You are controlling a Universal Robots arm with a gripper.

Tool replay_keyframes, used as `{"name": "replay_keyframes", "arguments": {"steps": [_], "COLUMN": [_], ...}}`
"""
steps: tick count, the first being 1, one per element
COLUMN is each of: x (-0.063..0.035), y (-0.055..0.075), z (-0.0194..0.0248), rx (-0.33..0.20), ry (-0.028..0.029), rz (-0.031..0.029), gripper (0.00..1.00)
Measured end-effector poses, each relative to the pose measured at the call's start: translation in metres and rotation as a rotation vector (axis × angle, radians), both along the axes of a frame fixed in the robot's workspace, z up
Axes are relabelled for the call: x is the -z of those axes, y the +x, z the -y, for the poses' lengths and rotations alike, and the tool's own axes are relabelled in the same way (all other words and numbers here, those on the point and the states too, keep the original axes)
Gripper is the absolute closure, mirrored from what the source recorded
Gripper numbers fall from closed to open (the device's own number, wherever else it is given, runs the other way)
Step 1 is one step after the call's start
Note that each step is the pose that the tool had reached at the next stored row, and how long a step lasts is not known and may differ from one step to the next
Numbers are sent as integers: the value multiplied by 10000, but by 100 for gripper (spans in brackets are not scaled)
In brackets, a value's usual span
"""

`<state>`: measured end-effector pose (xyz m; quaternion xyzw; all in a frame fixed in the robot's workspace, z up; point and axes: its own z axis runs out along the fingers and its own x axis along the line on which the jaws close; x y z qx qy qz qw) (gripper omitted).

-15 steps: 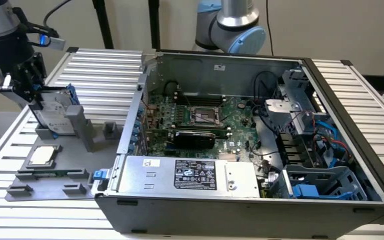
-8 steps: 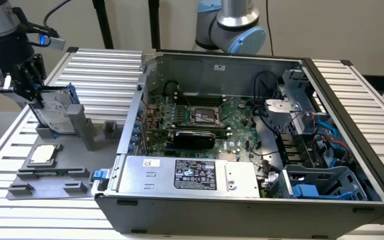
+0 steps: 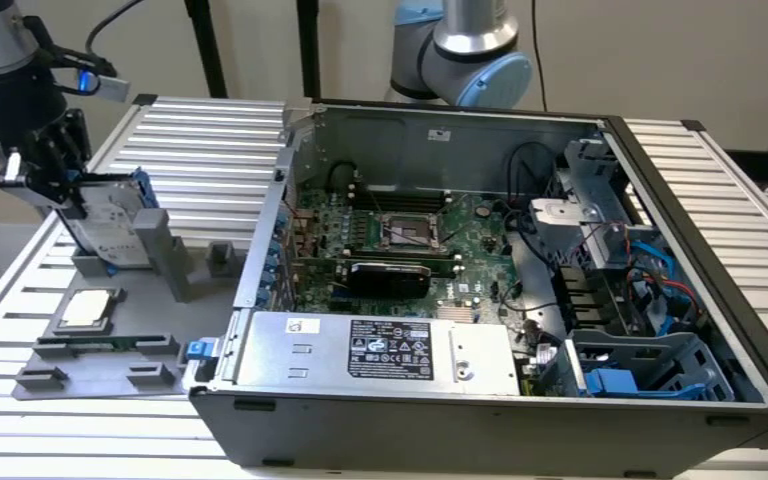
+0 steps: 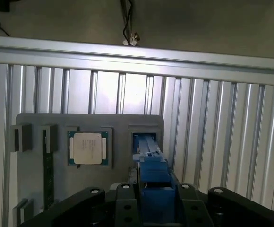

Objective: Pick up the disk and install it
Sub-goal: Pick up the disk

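At nine o'clock from the open computer case (image 3: 357, 440) in the exterior view, my gripper (image 3: 72, 198) pinches the disk (image 3: 109, 222) by its blue frame, jaws pressed on both sides. Disk stands upright at the grey holder (image 3: 157, 245). Square chip (image 3: 88, 308) lies at six o'clock from it.

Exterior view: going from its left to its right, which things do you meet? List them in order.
gripper → disk → motherboard → blue-grey drive cage
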<state>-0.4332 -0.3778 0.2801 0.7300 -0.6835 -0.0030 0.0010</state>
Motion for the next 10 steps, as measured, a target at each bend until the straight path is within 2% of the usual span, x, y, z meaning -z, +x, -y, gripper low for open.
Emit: {"name": "replay_keyframes", "arguments": {"steps": [5,10], "x": [0,0], "y": [0,0], "z": [32,36], "rx": [0,0], "ry": [0,0], "rz": [0,-1], "gripper": [100,100]}}
